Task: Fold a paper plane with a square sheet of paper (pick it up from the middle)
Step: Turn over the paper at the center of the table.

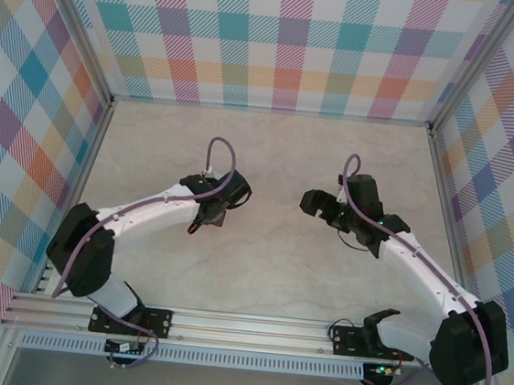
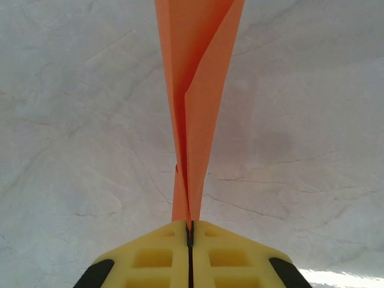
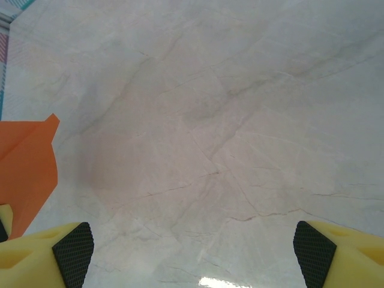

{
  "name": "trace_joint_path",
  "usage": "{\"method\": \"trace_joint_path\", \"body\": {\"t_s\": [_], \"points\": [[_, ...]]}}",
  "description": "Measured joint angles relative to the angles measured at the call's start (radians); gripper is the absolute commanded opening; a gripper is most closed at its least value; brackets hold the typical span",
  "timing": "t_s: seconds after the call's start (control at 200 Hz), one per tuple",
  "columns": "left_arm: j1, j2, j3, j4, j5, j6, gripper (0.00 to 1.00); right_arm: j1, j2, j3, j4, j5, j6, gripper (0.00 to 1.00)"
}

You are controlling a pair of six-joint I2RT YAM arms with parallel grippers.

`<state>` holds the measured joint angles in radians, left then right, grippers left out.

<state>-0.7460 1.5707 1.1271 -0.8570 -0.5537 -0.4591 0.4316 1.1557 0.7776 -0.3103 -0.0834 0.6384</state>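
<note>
item 1, aluminium rail (image 1: pixel 252 325): near edge of the desk (image 1: pixel 280 149), carrying both arm bases.

item 2, left arm (image 1: pixel 145 208): reaches toward mid-desk. left jaws closed flat on the paper plane (image 2: pixel 201 90); the yellow fingers (image 2: pixel 156 258) meet with only the paper's edge between them.

item 3, right arm (image 1: pixel 416 255): reaches in from the other side, well apart from the left arm. right jaws spread wide, gripping nothing; the black pads (image 3: pixel 73 252) frame bare desk.

item 4, paper plane: bright orange, folded into a narrow layered form. it is pinched at its near end along the centre fold and runs edge-on away from the left wrist camera, over the desk. a pointed corner (image 3: pixel 36 156) lies beside one right finger; touching or not, cannot tell.

handling, judged: very light and thin, limp across single layers, stiffer along the stacked centre crease. it crushes easily, and the loose flaps spring open. best hold is the centre crease under the wings, not a loose flap.

item 5, plaid walls (image 1: pixel 291 40): far side and both flanks.
</note>
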Motion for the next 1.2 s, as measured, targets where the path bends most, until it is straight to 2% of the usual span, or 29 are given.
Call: {"method": "trace_joint_path", "body": {"t_s": [0.325,0.425,0.56,0.725,0.855,1.035,1.2], "points": [[-0.114,0.288,0.15,-0.042,-0.09,-0.129,0.14,0.0,-0.033,-0.054,-0.05,0.069,0.028,0.89],[-0.143,0.352,0.227,-0.108,-0.085,-0.185,0.23,0.0,-0.033,-0.056,-0.076,0.08,0.032,0.9],[-0.192,0.43,0.318,-0.06,-0.01,-0.244,0.4,0.0,-0.039,-0.063,-0.126,0.093,0.034,0.9],[-0.209,0.416,0.318,-0.023,0.097,-0.283,0.54,0.0,-0.106,-0.1,-0.163,0.094,0.039,0.9],[-0.203,0.362,0.316,0.0,0.143,-0.285,0.61,0.0,-0.164,-0.115,-0.183,0.089,0.042,0.88],[-0.17,0.192,0.232,0.085,0.215,-0.282,0.7,0.0,-0.179,-0.115,-0.185,0.048,0.034,0.84],[-0.089,0.023,0.077,0.18,0.275,-0.276,0.79,0.051,-0.096,-0.095,-0.189,0.025,0.034,0.83]]}}
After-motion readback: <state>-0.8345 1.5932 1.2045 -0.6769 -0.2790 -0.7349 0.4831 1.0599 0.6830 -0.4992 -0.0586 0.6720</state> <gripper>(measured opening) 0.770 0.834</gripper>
